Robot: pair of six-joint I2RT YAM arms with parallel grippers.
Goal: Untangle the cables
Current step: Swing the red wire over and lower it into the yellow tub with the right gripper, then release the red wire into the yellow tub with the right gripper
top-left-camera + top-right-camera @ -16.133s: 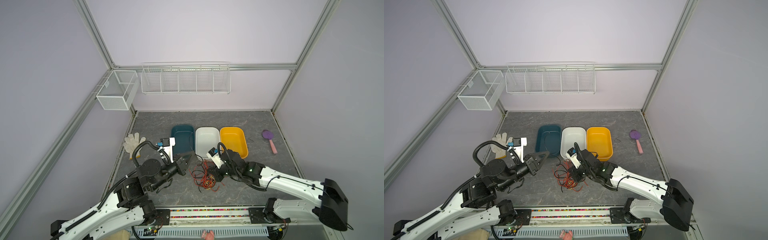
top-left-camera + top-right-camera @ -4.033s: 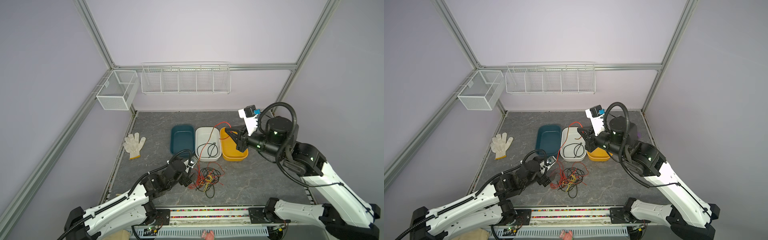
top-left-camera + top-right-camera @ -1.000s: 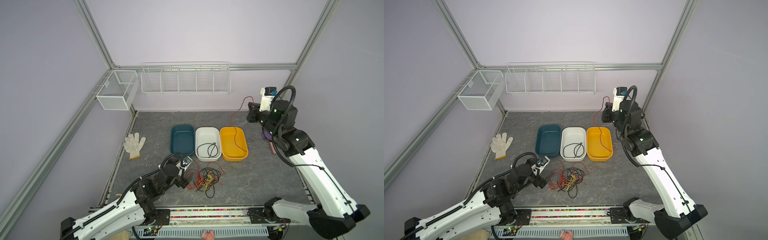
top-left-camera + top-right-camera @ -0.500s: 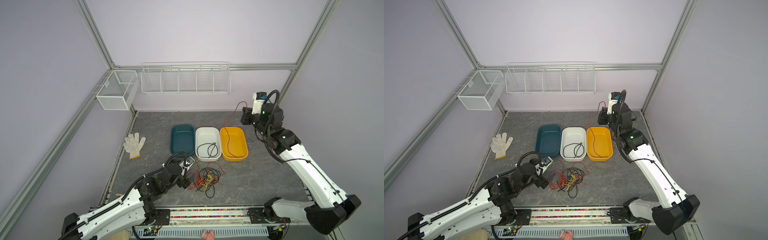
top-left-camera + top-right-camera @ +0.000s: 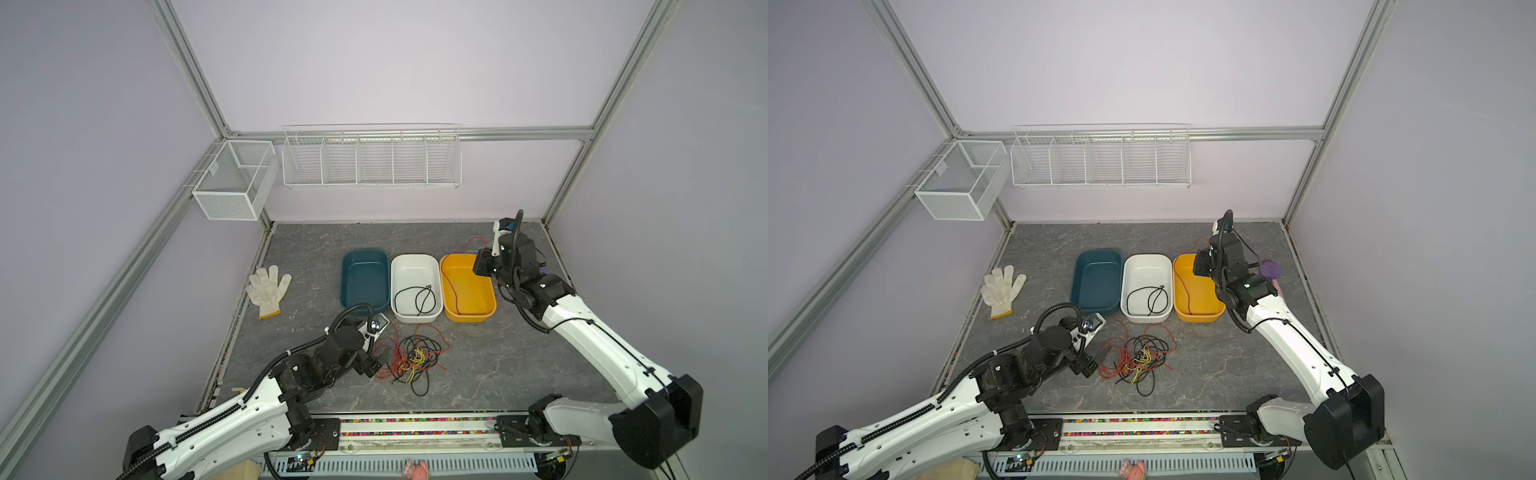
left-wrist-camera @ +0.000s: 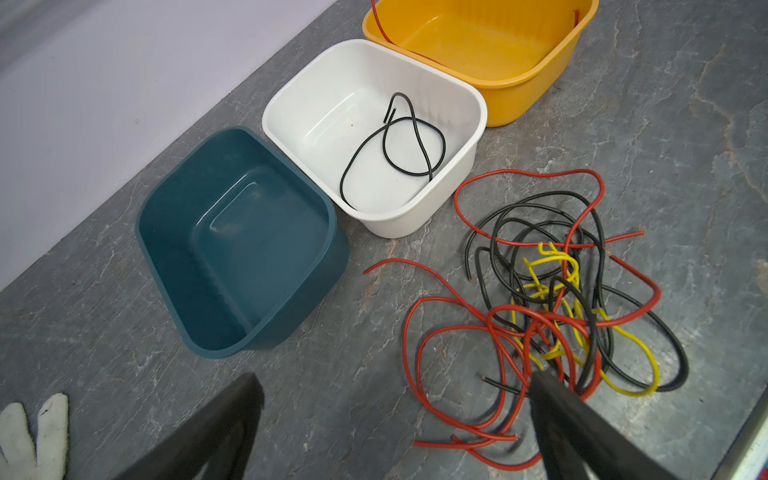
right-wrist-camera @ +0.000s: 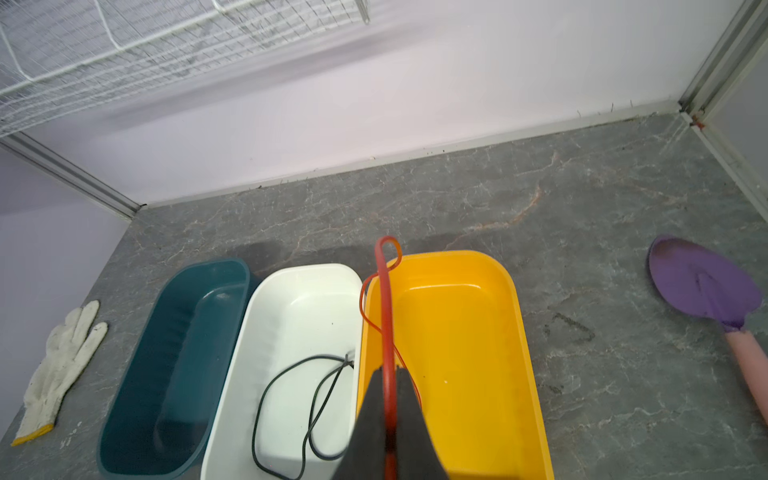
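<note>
A tangle of red, black and yellow cables [image 5: 409, 359] [image 6: 552, 299] lies on the grey table in front of the bins. My left gripper [image 5: 376, 360] [image 6: 397, 382] stands open at the tangle's left edge, one finger over its outer red loops. Over the far right rim of the yellow bin [image 5: 469, 318], my right gripper [image 5: 480, 267] [image 7: 388, 374] is shut on a red cable [image 7: 385, 316]. That cable arcs up past the fingers and trails down along the bin's left inner wall. One black cable [image 5: 417, 297] lies coiled in the white bin [image 5: 415, 319].
A teal bin [image 5: 365, 252] with nothing in it stands left of the white one. A white glove [image 5: 268, 289] lies at the left, and a purple scoop [image 5: 1268, 270] lies right of the right arm. Wire baskets [image 5: 370, 160] hang on the back wall.
The right gripper has come down and to the left from beyond the yellow bin, carrying the red cable, which now trails inside that bin. The left arm has barely moved.
</note>
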